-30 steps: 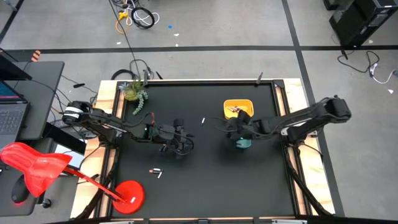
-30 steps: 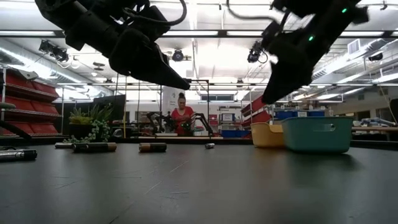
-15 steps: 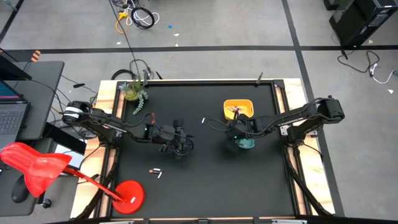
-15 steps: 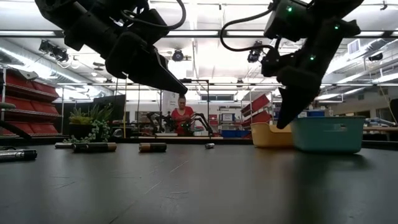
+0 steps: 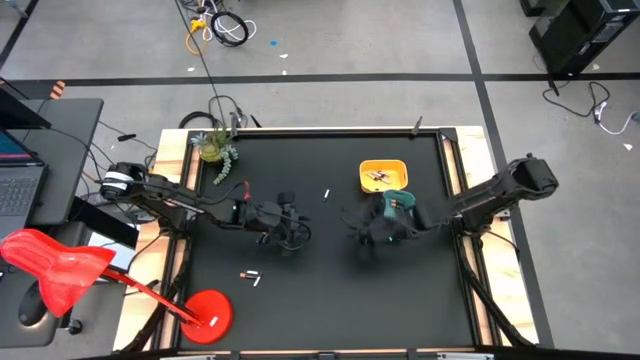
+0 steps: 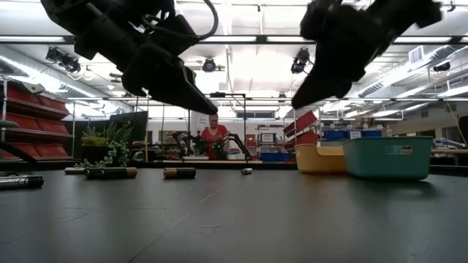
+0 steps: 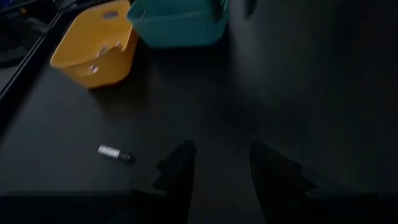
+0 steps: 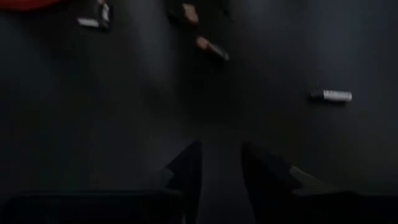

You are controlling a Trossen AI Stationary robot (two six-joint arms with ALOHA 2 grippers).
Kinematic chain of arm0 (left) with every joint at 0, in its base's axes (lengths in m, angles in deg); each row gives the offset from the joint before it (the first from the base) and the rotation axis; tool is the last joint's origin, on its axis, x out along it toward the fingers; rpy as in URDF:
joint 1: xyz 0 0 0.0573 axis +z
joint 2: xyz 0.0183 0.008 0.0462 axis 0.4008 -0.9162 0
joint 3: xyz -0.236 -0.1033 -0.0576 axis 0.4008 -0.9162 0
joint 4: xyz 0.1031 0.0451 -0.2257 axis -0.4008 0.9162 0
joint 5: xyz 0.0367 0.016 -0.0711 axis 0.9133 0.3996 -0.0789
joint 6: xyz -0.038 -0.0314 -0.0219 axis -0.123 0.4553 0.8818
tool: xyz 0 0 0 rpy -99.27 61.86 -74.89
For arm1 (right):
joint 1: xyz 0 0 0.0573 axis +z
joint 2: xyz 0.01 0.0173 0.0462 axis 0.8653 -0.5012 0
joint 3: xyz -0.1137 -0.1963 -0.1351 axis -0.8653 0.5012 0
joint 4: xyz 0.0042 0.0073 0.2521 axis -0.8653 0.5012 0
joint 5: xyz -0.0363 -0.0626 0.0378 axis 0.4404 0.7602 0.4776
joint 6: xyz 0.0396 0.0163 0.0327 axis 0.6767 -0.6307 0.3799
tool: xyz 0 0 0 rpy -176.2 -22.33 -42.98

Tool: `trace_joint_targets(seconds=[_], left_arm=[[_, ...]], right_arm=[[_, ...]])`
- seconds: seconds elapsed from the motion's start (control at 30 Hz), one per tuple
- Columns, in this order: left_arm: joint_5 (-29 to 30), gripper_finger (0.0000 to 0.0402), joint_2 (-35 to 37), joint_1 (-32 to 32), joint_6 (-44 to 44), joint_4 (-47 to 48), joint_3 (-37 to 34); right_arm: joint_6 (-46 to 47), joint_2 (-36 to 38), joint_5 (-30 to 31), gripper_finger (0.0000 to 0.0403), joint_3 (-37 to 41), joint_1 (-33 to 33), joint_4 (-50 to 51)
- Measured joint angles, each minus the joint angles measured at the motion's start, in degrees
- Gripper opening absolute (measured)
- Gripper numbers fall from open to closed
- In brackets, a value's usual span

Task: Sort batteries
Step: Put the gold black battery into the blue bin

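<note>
A pale battery (image 5: 326,193) lies on the black table between the arms and shows in the left wrist view (image 7: 115,153). Two more batteries (image 5: 253,277) lie close together toward the near left. The right wrist view shows several batteries, one of them pale (image 8: 331,95). My left gripper (image 5: 300,233) hangs open above the table's middle (image 7: 217,163), nothing between its fingers. My right gripper (image 5: 355,230) is open too (image 8: 221,163), left of the teal tray (image 5: 399,204), above bare table. The yellow tray (image 5: 396,166) behind it holds a few batteries.
A small potted plant (image 5: 215,148) stands at the far left corner. A red lamp base (image 5: 208,312) sits at the near left edge. Bare black table lies between the two grippers and toward the near right.
My right gripper has left its place over the teal tray, dipping first and then rising, and has swung toward the table's left and slightly toward the near edge, tipping its fingers more toward level. My left gripper has stayed where it was.
</note>
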Motion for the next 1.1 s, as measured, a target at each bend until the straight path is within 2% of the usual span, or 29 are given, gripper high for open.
trace_joint_targets(seconds=[0.23,0.37,0.43,0.5,0.6,0.67,0.87,1.1], left_arm=[[1.59,0.0156,0.0,0.07,4.76,9.91,0.61],[1.68,0.0156,0.0,0.24,10.75,18.0,2.94],[1.64,0.0156,-0.01,0.63,13.42,19.74,3.61],[1.64,0.0156,-0.22,1.41,15.24,19.91,3.67],[0.35,0.0156,-1.41,2.5,17.32,19.98,3.65],[0.24,0.0156,-2.31,2.91,17.8,18.07,3.26],[0.69,0.0156,-6.16,3.76,18.7,14.18,1.33],[1.45,0.0155,-9.6,3.72,21.23,-0.16,-5.58]], right_arm=[[5.1,-3.31,21.33,0.0111,0.62,12.01,-3.9],[-1.55,-6.62,32.66,0.0109,0.72,13.97,-10.77],[-7.46,-8.31,35.45,0.0109,0.72,13.08,-17.11],[-14.17,-10.0,35.28,0.0109,0.72,11.69,-23.75],[-20.42,-11.93,29.29,0.0109,0.72,9.98,-30.53],[-21.91,-12.55,27.37,0.0109,0.95,9.35,-32.94],[-25.07,-11.92,27.39,0.0109,5.11,8.9,-41.45],[-25.19,-10.53,27.64,0.0109,9.48,8.93,-47.9]])
